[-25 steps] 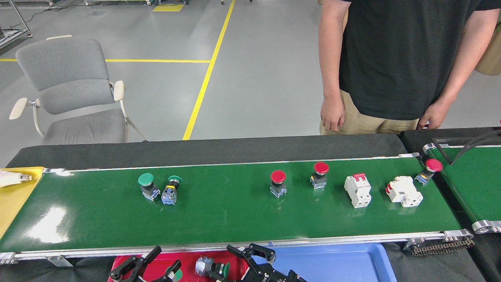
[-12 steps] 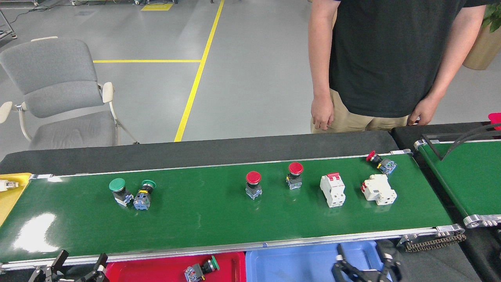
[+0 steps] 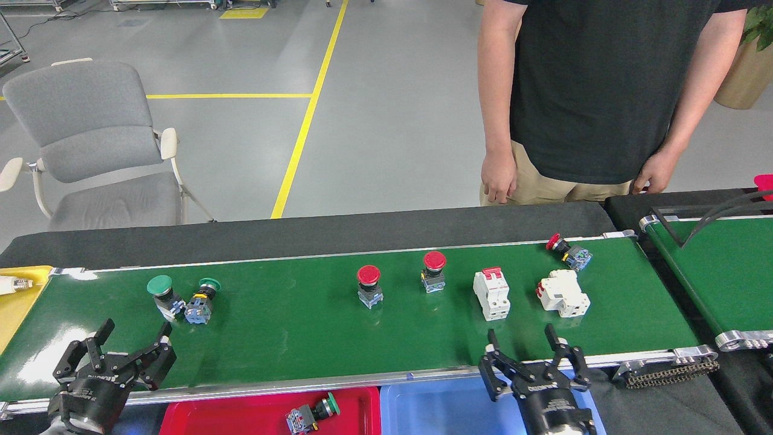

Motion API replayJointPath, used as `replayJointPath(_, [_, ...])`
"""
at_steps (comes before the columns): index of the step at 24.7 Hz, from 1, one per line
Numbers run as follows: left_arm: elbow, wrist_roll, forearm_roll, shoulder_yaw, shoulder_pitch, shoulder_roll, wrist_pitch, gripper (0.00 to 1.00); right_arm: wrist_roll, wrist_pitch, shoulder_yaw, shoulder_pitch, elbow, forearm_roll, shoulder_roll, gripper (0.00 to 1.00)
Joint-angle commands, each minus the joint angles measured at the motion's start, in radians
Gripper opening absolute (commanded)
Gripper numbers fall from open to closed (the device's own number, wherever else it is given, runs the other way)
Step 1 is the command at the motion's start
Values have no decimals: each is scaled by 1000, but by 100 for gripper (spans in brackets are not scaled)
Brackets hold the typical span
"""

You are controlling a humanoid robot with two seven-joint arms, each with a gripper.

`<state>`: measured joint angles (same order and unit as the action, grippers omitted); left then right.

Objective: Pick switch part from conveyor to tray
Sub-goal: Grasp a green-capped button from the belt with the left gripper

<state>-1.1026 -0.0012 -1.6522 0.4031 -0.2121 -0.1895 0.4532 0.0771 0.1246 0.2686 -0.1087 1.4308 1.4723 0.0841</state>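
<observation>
**While both claws hover spread and empty**

Left gripper: fingers apart over the glossy green conveyor, green-capped push-button switches just beyond. Right gripper: released, white breaker blocks beyond. Red plastic tray nearer, between claws.

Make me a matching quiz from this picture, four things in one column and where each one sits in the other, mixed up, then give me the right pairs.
Things
1. green-capped push buttons
2. white breakers
3. tipped-over red button
4. lone green button

Places
A. in the red tray
B. on the conveyor, ahead of the right gripper
C. lying near the belt's far rail, right end
D. on the belt, ahead of the left gripper

Pairs: 1-D, 2-B, 3-C, 4-A
</observation>
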Motion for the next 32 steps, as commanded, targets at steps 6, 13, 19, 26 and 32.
replayJointPath(6, [188,58,0,-75,-156,-59,-110,98,12,75,27,-160,-170,-4,57,81])
replayJointPath(13, [445,130,0,-92,-290,-84,-231,78,9,58,89,-226,-251,-17,49,6])
replayJointPath(19, [477,254,55,-110,-251,-119,-121,17,3,-98,72,-29,63,-30,-35,2])
replayJointPath(26, [87,262,144,-110,26,-107,123,4,-117,-316,-69,314,339,-237,-303,28])
replayJointPath(32, [-456,250,212,-125,470,-102,332,28,-151,-355,-267,434,338,-256,-294,100])
